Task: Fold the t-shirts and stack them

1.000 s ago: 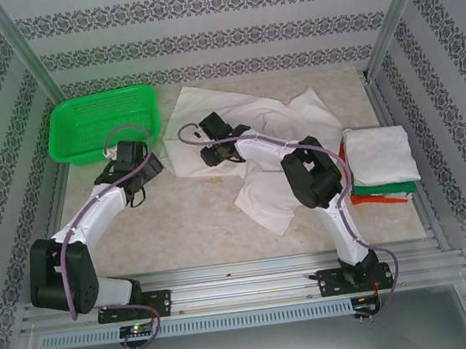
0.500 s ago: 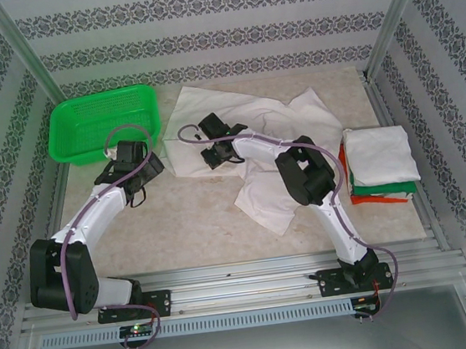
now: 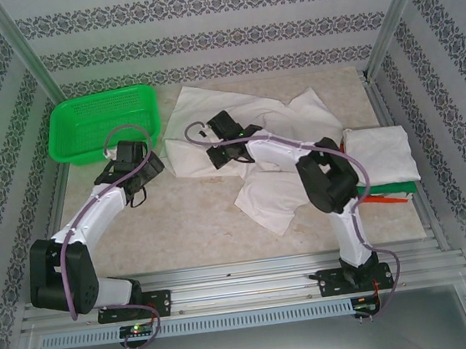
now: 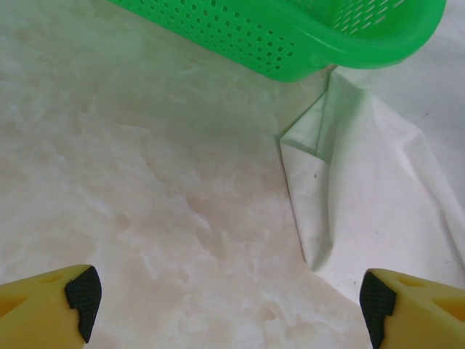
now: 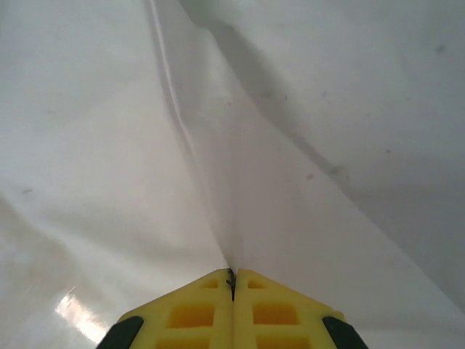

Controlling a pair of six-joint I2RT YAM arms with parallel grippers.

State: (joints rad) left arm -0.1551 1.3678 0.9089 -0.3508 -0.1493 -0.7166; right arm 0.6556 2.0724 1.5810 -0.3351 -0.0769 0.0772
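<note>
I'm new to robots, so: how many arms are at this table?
2: the left arm reaches toward the basket; the right arm stretches over the shirt, gripper shut on it.

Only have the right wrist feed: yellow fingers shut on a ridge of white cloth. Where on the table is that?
Observer: From the top view, the right end effector pinches the left part of the spread white t-shirt, which lies at the far middle of the table.
Operator: And the left arm?
Observer: The left end effector is open over bare table near the green basket, with nothing between its fingers.
</note>
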